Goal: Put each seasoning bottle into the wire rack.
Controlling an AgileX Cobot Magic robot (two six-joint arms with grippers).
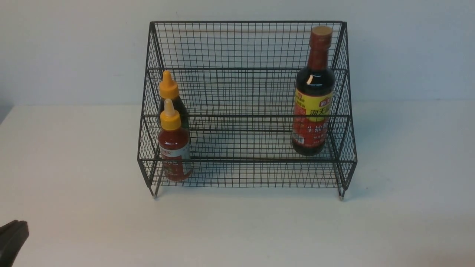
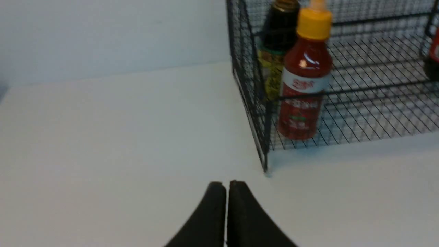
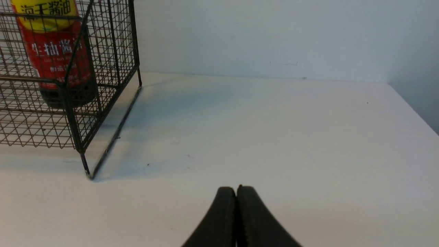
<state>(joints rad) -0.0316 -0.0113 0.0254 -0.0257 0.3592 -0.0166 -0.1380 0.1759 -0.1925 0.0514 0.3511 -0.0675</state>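
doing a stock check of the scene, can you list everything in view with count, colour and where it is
wire rack: one, black mesh, two stepped tiers, standing on the table against the wall
soy bottle: one, tall, dark with red-yellow label and red-brown cap, upright at the rack's right end
red squeeze bottle: one, red with white label and yellow nozzle, upright on the lower front tier, left end
dark squeeze bottle: one, dark with yellow nozzle, upright directly behind the red one
table: one, white
wall: pale, behind the rack
left gripper: black, shut, holding nothing, low near the table's front left
right gripper: black, shut, holding nothing, right of the rack
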